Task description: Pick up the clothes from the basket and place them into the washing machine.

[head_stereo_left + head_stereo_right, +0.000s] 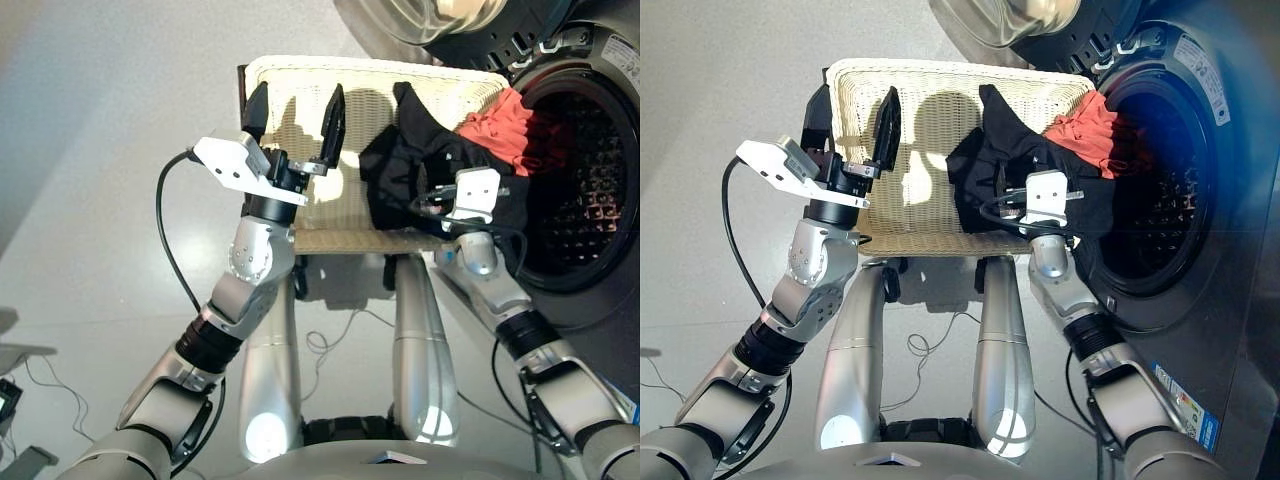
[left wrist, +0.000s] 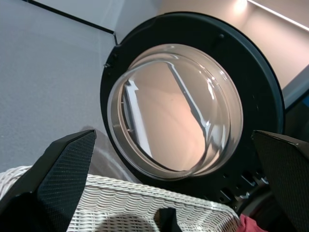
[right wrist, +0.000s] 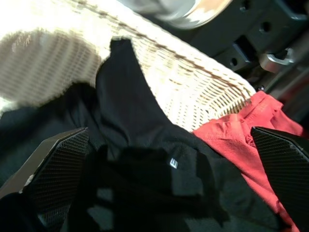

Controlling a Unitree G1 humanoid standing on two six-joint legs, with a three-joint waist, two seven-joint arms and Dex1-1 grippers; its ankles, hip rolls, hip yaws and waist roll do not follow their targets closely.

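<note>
Head views: task looks barely begun. Black garment [image 1: 420, 165] heaped in the wicker basket [image 1: 300, 110] at the end nearest the washing machine [image 1: 1200, 150]; orange-red garment [image 1: 505, 125] draped over the basket rim toward the drum opening, not clearly inside. Left gripper [image 1: 300, 115] released, empty over bare basket floor.

Left wrist view: the open porthole door [image 2: 178, 106] shows.

Right wrist view: right gripper [image 3: 169, 159] spread wide above the black garment, grasping nothing. Navy garment not made out.
</note>
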